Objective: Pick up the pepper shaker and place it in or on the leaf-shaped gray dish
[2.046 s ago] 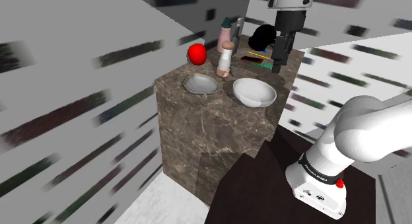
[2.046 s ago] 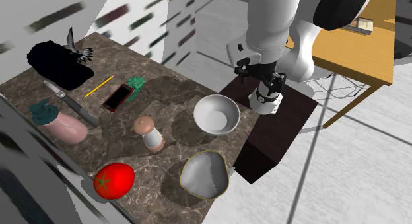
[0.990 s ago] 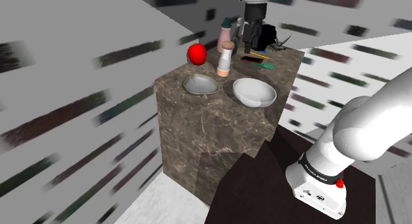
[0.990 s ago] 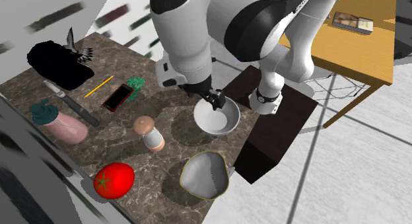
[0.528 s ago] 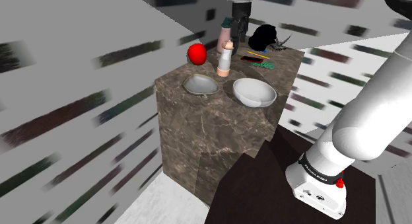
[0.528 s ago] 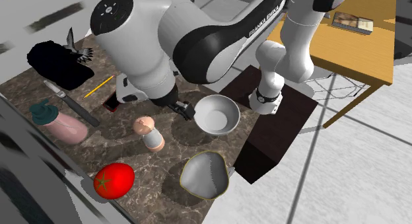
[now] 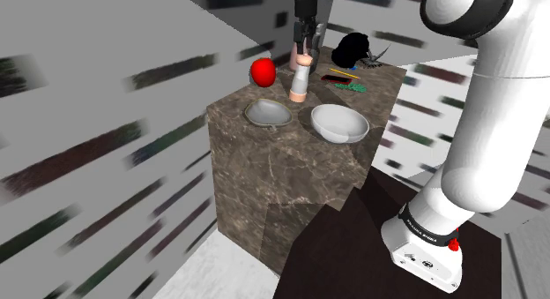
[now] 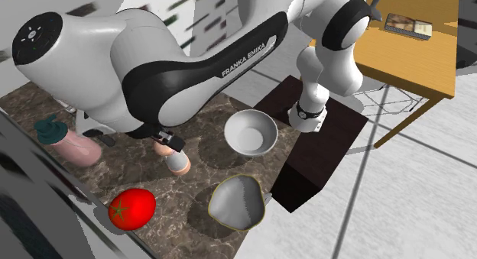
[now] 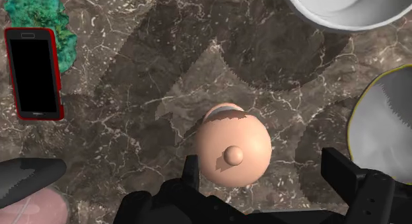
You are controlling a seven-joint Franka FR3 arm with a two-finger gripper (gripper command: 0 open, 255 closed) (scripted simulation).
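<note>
I am looking, in the shoulder view, at a brown marble block (image 7: 291, 174) standing in a room with grey, dark-streaked walls. The pepper shaker (image 7: 301, 82) is standing upright near the middle of the block's top, its long axis vertical and its knob pointing up. The gripper (image 7: 304, 50) is hanging directly above it. A red tomato (image 7: 262, 72) is sitting just to the shaker's left. The leaf-shaped grey dish (image 7: 269, 113) and a white bowl (image 7: 339, 123) are lying nearer.

In the second exterior view the arm is covering much of the block. The shaker is showing under the wrist, with a pink bottle (image 8: 73, 147) to its left, and a wooden table (image 8: 413, 59) is standing at the far right.

In the wrist view the fingers (image 9: 340, 171) are standing apart on either side of the shaker's cap, not clasping it. A red phone (image 9: 34, 74) is lying well apart from the shaker.
</note>
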